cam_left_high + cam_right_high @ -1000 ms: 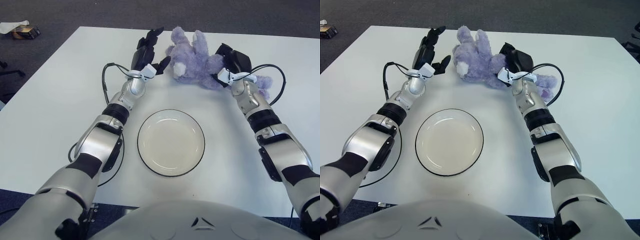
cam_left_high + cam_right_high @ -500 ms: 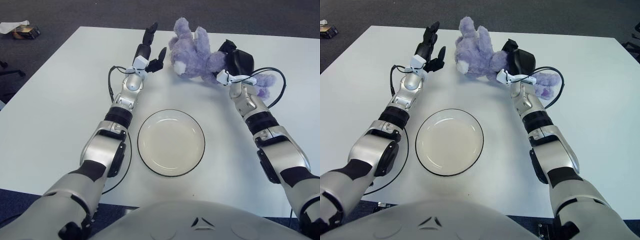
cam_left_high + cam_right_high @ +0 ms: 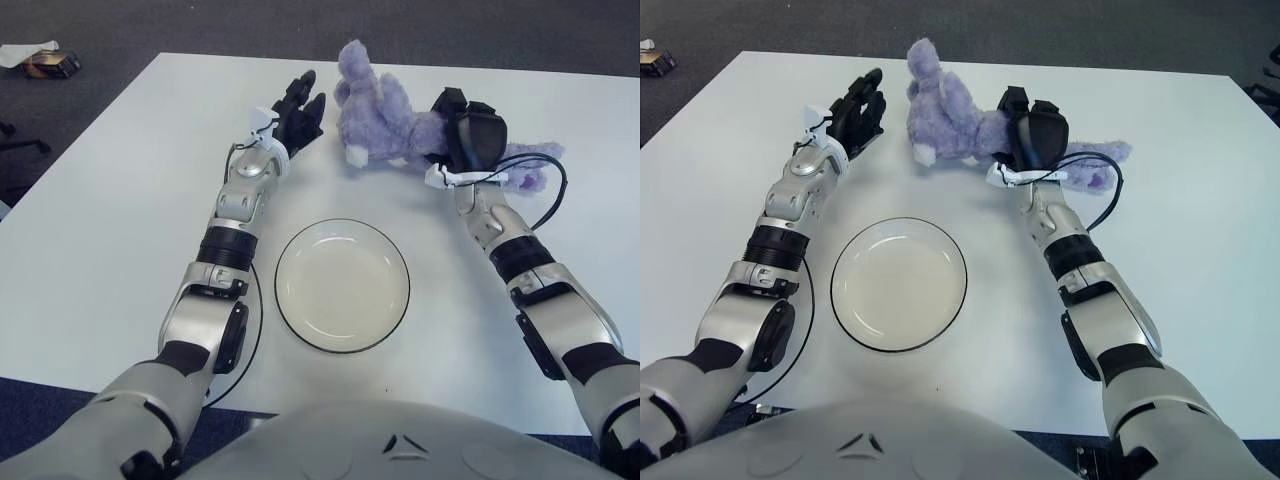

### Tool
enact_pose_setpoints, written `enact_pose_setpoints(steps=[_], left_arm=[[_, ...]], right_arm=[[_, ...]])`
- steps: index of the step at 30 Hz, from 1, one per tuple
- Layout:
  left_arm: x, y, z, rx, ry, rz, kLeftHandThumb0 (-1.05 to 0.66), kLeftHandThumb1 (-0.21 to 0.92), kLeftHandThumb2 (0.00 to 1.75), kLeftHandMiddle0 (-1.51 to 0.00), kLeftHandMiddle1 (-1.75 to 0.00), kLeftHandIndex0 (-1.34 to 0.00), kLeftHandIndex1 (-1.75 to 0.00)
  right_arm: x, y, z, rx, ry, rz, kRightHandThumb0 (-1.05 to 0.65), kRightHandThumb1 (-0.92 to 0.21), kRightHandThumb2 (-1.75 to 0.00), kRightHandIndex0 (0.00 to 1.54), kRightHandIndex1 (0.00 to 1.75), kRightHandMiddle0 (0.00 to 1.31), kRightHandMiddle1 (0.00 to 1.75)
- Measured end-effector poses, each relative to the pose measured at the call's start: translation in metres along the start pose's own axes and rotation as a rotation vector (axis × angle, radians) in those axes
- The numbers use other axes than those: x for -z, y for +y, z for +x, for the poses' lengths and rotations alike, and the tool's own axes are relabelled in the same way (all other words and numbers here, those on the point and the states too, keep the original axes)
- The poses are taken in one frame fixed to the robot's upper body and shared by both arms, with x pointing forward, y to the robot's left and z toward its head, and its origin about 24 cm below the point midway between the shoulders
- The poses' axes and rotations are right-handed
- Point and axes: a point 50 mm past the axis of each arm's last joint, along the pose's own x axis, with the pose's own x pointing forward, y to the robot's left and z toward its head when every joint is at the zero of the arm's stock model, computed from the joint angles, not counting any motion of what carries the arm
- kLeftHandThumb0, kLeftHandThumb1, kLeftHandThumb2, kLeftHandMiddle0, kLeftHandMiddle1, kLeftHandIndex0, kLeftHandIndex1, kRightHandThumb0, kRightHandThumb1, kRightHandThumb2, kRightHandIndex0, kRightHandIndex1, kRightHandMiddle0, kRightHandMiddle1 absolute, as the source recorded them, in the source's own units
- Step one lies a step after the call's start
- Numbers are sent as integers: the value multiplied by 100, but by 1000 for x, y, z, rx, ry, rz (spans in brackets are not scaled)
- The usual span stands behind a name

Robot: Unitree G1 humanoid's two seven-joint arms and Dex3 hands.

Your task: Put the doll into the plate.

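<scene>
So the fluffy purple plush doll (image 3: 385,115) is sitting at the far side of the flat white counter (image 3: 110,230), well beyond the round white plate with the thin dark rim (image 3: 342,285), which has nothing in it. The doll looks partly lifted or propped, head end pointing toward the far-left and its legs trailing off to the right behind the robot's right wrist. The right hand (image 3: 468,140) is black and is pressed up against the doll's right side, fingers curled in against the plush, so it looks like it's gripping the body of the thing, though the back of the hand blocks the actual contact. The left hand (image 3: 296,117) is just beside the doll's left side, fingers stretched out and roughly together, pointing away from the robot; I can't tell if it's actually touching the fur or just a hair off it, and it isn't holding anything. Both silver forearms reach out on either side of the plate, with black cables looping off each wrist. Off the counter in the top left corner there's a small dark box with some white paper (image 3: 40,60) lying on the grey carpet floor (image 3: 500,30).
</scene>
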Motion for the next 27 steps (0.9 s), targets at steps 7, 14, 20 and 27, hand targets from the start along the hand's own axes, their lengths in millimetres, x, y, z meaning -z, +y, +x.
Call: enact_pose_setpoints(steps=[7,14,20,27], left_arm=[[12,2,-3,42,211,-222,-89,90,41,0,0,0,-1],[8,-3,-2,119,386,-321,-92,88,40,0,0,0,0],[-1,-5,3,160,444,-322,-92,86,39,0,0,0,0],[2,-6,4,168,500,-341,-90,86,39,0,0,0,0]], right_arm=[[0,3,-8,53,-72,-65,0,-10,-157,65,174,66,175],[6,1,-16,157,-222,-124,0,-6,-146,95,125,68,175],[8,-6,-13,286,-352,-155,0,-6,-150,89,138,67,175],[8,-12,-13,417,-498,-176,0,-6,-154,89,151,59,175]])
